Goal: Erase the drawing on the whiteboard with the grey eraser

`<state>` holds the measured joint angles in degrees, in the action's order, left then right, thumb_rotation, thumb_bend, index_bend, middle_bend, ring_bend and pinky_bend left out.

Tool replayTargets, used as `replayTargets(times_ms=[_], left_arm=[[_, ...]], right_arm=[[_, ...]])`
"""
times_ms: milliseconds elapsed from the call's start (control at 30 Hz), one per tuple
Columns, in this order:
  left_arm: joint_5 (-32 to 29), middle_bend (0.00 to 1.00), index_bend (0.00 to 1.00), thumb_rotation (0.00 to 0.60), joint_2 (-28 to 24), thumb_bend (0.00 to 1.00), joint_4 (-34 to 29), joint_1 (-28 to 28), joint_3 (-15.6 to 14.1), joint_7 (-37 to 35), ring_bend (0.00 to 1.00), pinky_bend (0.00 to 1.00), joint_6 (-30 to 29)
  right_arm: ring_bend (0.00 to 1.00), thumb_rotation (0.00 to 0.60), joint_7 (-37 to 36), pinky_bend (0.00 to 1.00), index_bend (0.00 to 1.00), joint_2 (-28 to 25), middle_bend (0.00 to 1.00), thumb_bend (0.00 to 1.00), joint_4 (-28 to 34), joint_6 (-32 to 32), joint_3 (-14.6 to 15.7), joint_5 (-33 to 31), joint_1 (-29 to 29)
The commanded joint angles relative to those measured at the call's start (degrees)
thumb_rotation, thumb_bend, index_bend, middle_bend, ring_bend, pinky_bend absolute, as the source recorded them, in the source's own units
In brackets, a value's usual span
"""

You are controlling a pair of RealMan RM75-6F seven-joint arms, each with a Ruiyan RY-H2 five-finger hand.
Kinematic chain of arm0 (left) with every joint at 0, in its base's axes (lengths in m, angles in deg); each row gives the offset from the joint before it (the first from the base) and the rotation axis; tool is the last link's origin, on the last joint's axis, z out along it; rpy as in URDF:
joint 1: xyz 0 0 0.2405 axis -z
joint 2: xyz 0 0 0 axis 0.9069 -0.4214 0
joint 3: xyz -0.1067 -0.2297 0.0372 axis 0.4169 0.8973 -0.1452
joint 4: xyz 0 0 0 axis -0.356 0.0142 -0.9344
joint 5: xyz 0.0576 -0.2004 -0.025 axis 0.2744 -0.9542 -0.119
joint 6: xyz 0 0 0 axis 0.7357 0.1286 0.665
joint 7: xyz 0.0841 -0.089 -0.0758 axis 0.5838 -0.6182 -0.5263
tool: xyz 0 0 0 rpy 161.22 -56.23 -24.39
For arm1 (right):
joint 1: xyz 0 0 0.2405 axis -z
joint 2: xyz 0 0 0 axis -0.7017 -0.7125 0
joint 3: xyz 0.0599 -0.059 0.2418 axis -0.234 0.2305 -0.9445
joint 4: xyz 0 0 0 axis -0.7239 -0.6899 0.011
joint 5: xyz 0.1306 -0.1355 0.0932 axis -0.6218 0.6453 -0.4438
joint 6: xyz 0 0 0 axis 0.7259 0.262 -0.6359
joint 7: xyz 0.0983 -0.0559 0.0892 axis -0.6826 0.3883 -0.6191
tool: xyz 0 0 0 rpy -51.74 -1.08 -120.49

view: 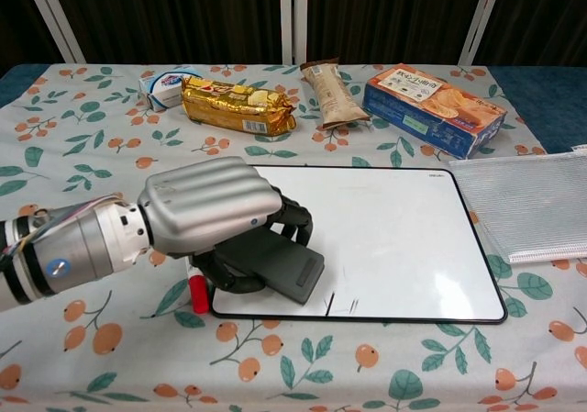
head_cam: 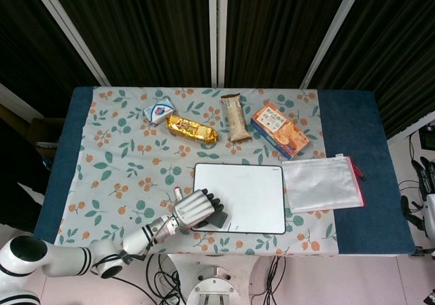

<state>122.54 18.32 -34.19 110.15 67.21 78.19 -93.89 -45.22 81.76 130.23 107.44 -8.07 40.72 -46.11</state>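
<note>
My left hand (view: 206, 212) (head_cam: 192, 208) grips the grey eraser (view: 277, 262) (head_cam: 218, 219) and holds it on the near left corner of the whiteboard (view: 404, 242) (head_cam: 251, 189). Short dark marks (view: 341, 304) remain by the board's near edge, just right of the eraser. The rest of the board looks white. A red-capped marker (view: 196, 290) lies beside the board's left edge, partly hidden under my hand. My right hand shows at the right edge of the head view.
Along the far side lie a small blue-white packet (view: 163, 85), a golden snack pack (view: 240, 104), a brown bar wrapper (view: 327, 91) and an orange biscuit box (view: 434, 107). A clear mesh zip pouch (view: 530, 201) sits right of the board.
</note>
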Motion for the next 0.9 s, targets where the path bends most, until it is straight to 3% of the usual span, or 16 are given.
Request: replayTargets(times_ms=[33,900], left_arm=[[0.4,0.64,0.72,0.600,0.3,0.42,-0.3,-0.2,-0.1,-0.3,0.59,0.51,-0.3],[0.7,0.64,0.73,0.600,6.8,0.42,2.8,1.7,2.0,-0.2,0.59,0.51,3.2]], right_arm=[[0.00,0.600,-0.1,0.00,0.00,-0.1,0.00,0.39,0.0,0.2,-0.1,-0.1,0.1],[0.00,0.600,-2.6,0.00,0.00,0.0,0.00,0.40,-1.7,0.4,0.2,-0.1,0.6]])
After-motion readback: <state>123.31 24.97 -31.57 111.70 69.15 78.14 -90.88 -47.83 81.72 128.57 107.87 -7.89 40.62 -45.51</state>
